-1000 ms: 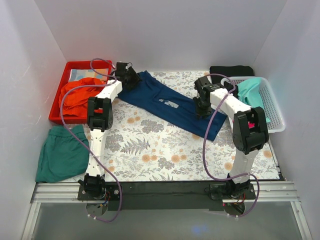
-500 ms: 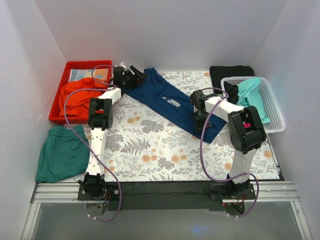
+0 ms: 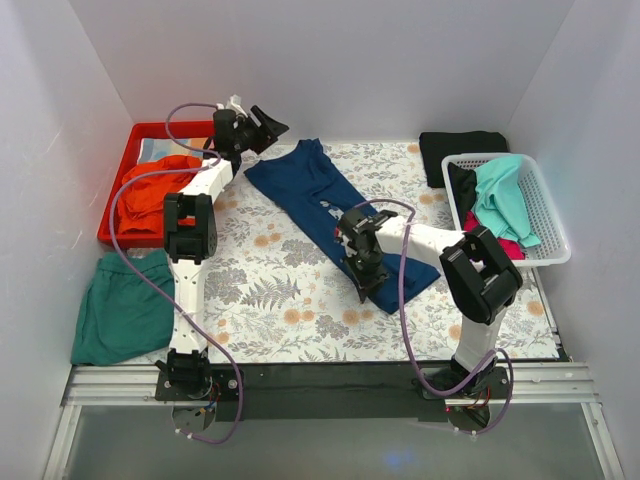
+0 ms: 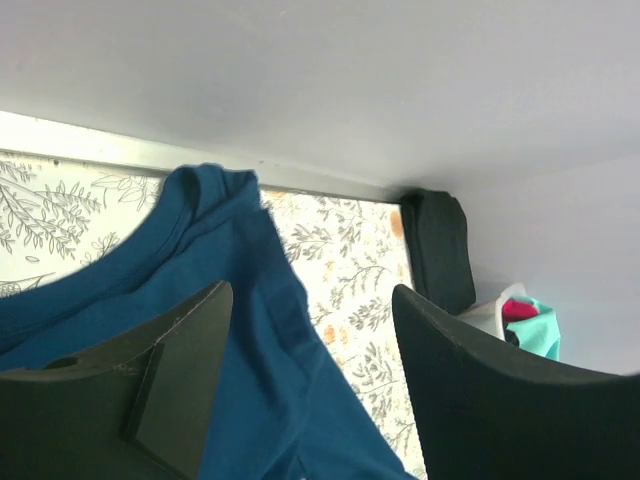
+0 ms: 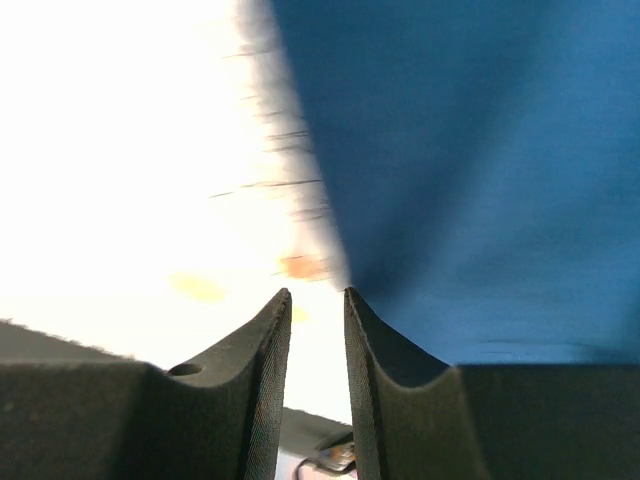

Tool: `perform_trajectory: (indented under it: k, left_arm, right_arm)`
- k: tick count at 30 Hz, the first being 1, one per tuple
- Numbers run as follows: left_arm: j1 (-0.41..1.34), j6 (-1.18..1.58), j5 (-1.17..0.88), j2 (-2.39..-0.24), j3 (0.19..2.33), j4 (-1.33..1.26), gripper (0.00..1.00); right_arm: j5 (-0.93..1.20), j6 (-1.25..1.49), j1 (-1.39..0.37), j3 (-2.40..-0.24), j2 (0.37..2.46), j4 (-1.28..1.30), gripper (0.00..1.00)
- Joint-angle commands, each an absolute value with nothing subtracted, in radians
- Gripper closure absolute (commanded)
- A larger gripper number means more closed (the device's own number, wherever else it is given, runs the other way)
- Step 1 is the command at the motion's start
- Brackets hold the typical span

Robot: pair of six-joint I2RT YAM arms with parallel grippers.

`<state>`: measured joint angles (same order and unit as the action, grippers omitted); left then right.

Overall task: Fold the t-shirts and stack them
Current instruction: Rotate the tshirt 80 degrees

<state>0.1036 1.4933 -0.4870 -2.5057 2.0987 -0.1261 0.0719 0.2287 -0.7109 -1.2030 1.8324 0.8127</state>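
Note:
The navy blue t-shirt [image 3: 315,195] with a small white chest mark lies flat and diagonal on the flowered table cover. My left gripper [image 3: 262,128] is open and empty, raised near the back wall above the shirt's collar end; the left wrist view shows the collar [image 4: 215,190] beyond its spread jaws [image 4: 312,290]. My right gripper [image 3: 367,280] is low at the shirt's near edge. In the blurred right wrist view its jaws [image 5: 317,292] stand a narrow gap apart with bare table between them, and the navy cloth [image 5: 470,150] lies just to their right.
A red tray [image 3: 150,133] at back left holds an orange-red shirt [image 3: 150,195]. A green shirt [image 3: 125,305] lies at the left edge. A folded black shirt [image 3: 462,142] sits at back right beside a white basket [image 3: 548,215] holding turquoise [image 3: 500,195] and pink cloth.
My right gripper slid from the shirt's right part toward me and left to its near edge. My left gripper let go, rose and moved back. The shirt now lies steeper.

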Motion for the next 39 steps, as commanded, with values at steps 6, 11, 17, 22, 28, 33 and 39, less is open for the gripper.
perform_trajectory:
  k: [6, 11, 17, 22, 28, 33, 39]
  left_arm:
    - [0.094, 1.428, -0.454, -2.384, 2.145, -0.006, 0.36]
    - [0.094, 1.424, -0.494, -2.35, 2.062, 0.024, 0.36]
    - [0.095, 1.37, -0.502, -2.263, 1.977, 0.115, 0.36]
    - [0.113, 1.325, -0.444, -2.166, 1.85, 0.159, 0.36]
    - [0.132, 1.332, -0.39, -2.059, 1.723, 0.192, 0.36]
    - [0.149, 1.318, -0.37, -1.997, 1.666, 0.216, 0.36]
    - [0.169, 1.292, -0.405, -1.976, 1.655, 0.251, 0.36]
  right_arm:
    - [0.216, 0.307, -0.943, -1.446, 1.983, 0.848, 0.66]
    - [0.127, 0.399, -1.002, -1.523, 2.016, 0.848, 0.66]
    - [-0.092, 0.449, -0.988, -1.448, 1.895, 0.873, 0.65]
    - [-0.287, 0.465, -0.948, -1.244, 1.758, 0.856, 0.62]
    - [-0.353, 0.405, -0.864, -1.022, 1.632, 0.683, 0.62]
    - [-0.322, 0.348, -0.796, -0.977, 1.603, 0.549, 0.61]
    - [-0.188, 0.334, -0.715, -0.896, 1.609, 0.448, 0.6]
